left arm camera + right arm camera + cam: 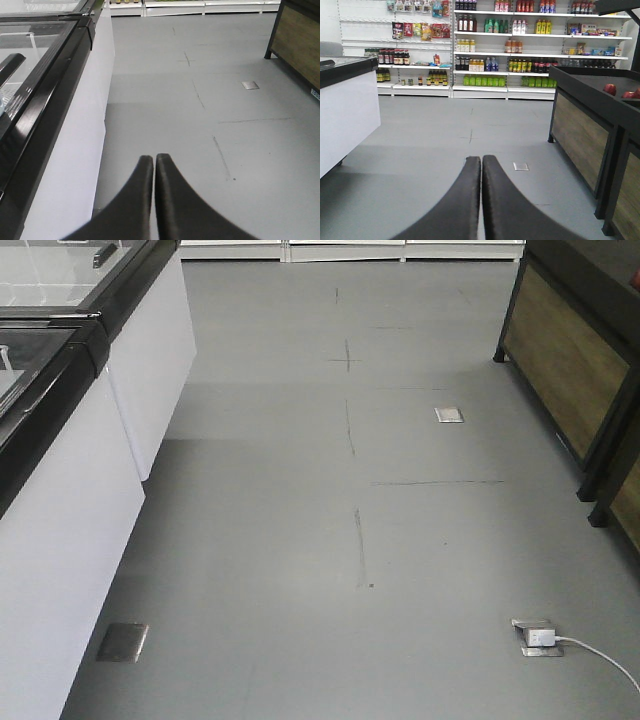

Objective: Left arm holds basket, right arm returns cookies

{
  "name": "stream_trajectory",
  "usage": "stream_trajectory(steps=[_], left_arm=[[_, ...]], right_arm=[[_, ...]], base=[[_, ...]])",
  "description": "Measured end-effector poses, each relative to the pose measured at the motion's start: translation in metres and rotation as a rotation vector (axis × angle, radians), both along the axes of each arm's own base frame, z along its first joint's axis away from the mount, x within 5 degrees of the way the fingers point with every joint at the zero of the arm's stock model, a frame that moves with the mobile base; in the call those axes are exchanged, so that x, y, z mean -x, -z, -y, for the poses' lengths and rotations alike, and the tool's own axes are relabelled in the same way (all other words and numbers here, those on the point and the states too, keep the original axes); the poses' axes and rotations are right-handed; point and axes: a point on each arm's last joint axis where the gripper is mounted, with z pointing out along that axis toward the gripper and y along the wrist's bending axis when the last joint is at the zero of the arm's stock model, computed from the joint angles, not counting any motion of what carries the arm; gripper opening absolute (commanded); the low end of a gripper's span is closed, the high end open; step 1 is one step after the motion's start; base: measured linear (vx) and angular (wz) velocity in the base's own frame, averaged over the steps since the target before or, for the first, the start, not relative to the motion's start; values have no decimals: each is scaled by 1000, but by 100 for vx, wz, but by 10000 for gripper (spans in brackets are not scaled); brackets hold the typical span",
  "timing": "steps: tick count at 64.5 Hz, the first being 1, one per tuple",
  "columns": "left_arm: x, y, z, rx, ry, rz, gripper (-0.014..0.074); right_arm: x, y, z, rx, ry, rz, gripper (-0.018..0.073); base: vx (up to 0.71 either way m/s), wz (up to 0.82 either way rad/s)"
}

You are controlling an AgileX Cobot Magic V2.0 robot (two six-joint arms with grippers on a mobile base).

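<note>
- The floor (300, 540) was plain grey, crossed by thin dark lines.
- The freezer cabinet (60, 540) had white sides and a glossy black rim.
- The left claw (154, 160) and right claw (481, 160) were black.
- The produce stand (580, 130) had a black frame and brown wood-grain panels.
- The shelves (520, 55) were white, the apples (610, 89) red.
- The cable (600, 652) was white, the floor plate (449, 414) silver.

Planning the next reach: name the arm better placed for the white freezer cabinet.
Left, probably: the left gripper, shut, lies close beside the freezer cabinet; from the right gripper it looks farther off.
</note>
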Motion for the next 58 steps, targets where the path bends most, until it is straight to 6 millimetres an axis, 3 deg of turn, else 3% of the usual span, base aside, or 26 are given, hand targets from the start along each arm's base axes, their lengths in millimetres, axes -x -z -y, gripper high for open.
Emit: stream_trajectory(steps=[15, 27, 42, 58], left_arm=[[0, 1, 0, 12, -5, -12, 2], [2, 6, 0, 127, -50, -73, 55], [1, 4, 0, 284, -120, -138, 216], [-11, -27, 0, 363, -154, -159, 383]], right_arm=[[0, 0, 0, 0, 0, 0, -8], [0, 0, 0, 0, 0, 0, -8], [0, 0, 0, 0, 0, 0, -8], [0, 0, 0, 0, 0, 0, -8]], base=[[0, 0], [0, 0], [0, 0], [0, 0]])
